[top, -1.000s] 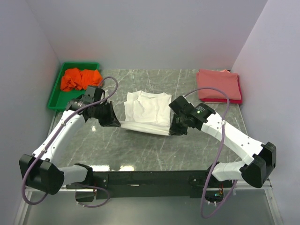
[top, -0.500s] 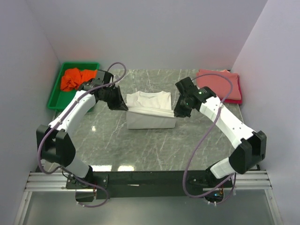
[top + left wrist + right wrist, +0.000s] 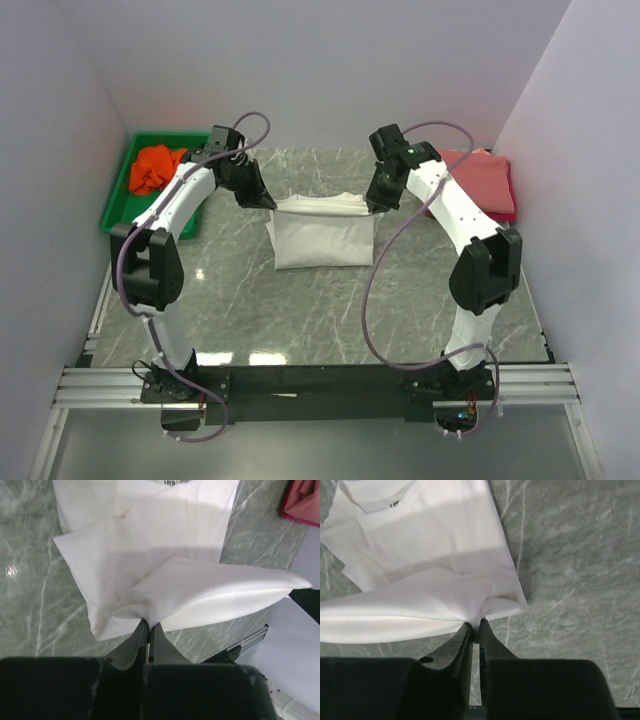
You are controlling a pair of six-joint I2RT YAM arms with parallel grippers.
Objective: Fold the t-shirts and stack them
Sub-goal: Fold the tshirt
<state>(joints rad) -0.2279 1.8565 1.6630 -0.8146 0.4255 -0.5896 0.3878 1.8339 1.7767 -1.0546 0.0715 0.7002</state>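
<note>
Lying across the middle of the bench (image 3: 300, 320), the white t-shirt (image 3: 322, 243) is showing a doubled panel. Its near edge is a fold and its long axis is running left to right. At its far edge the 2 arms are holding the upper layer: the left tool (image 3: 264, 198) is clamped on the left corner and the right tool (image 3: 375, 203) on the right corner (both wrist views are showing fingers pressed together on white cloth). The shirt is lying on the near side of both tools, so the coming move is likely calling for an even lowering and release, with the edge kept square. Farther off, the pink stack (image 3: 470, 180) is sitting nearer the right arm, and the orange t-shirt (image 3: 155, 168) in the green tray (image 3: 118, 210) nearer the left.
</note>
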